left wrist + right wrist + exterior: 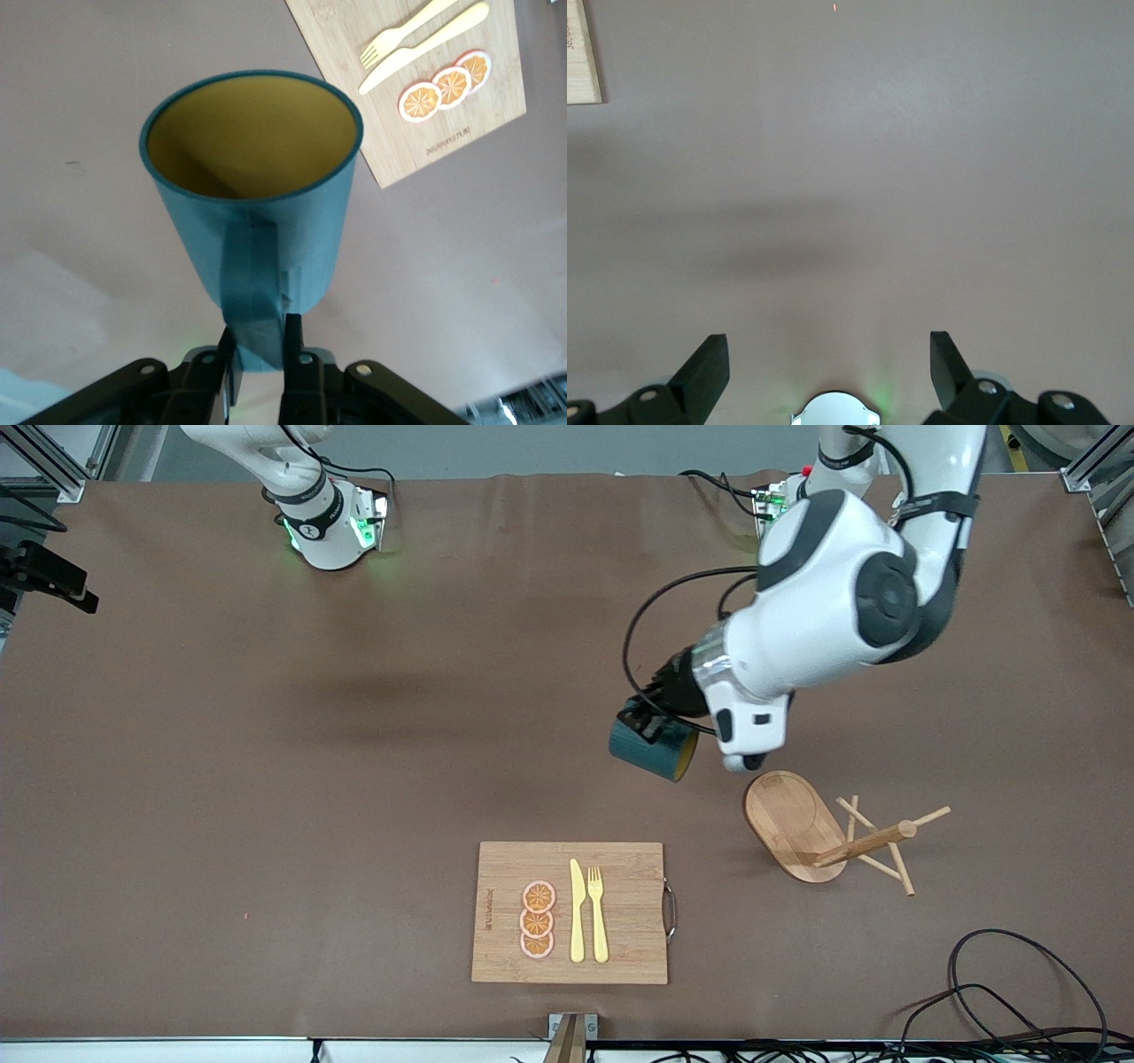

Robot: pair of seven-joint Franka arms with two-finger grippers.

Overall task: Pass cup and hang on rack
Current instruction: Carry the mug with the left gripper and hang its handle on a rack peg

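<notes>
Right of centre in the front view, my left gripper hung in the air with the teal cup pinched by its handle; my left wrist view showed my fingers closed narrow on that strap of a handle, the yellow-brown mouth pointing away from me. The cup lay tipped, its long axis slanting down toward the lower right of the frame, open end leading, over bare brown table.

And there was the mug rack, lower right of the cup in that view, close by but apart from it. It looked to be lying on its side, the oval base turned up toward the camera, post and pegs pointing toward the right edge of the frame. That was the relation I judged the next move to hinge on: the pegs sat further from my cup than the base did, so the handle would need to be brought round to a peg tip.

My right gripper was at the far left edge of the front view; its own wrist view showed the fingers spread wide over empty table, waiting. The left arm was plainly the nearer one.

Lower centre sat the bamboo cutting board with knife, fork and orange slices.
</notes>
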